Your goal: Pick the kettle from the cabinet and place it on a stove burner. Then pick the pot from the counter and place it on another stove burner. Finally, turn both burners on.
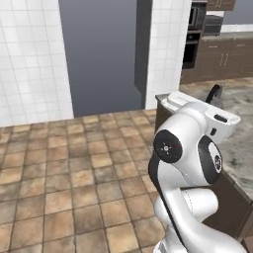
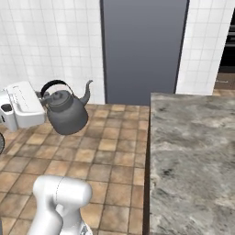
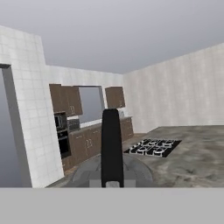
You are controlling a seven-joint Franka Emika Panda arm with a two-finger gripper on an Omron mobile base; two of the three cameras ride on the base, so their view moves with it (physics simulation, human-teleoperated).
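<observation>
The grey kettle (image 2: 66, 112) hangs in the air over the tiled floor, just left of the counter (image 2: 193, 151), with its spout toward the wall. My gripper (image 2: 42, 97) is shut on its black arched handle (image 3: 111, 144), which stands edge-on in the hand view above the kettle's lid (image 3: 111, 173). In the left base view the handle (image 1: 213, 94) peeks out behind the white hand. The black cooktop with its burners (image 3: 154, 147) lies far ahead on the counter (image 3: 192, 162). Dark brown wall cabinets (image 3: 65, 99) hang on the far wall. The pot is out of view.
A white tiled wall (image 2: 50, 50) with a grey recess (image 2: 142, 50) stands ahead. A built-in oven (image 3: 61, 131) and brown base cabinets (image 3: 89, 144) line the far wall. The counter's dark edge (image 1: 163, 106) runs close beside the arm; brown floor tiles (image 1: 74, 173) spread to the left.
</observation>
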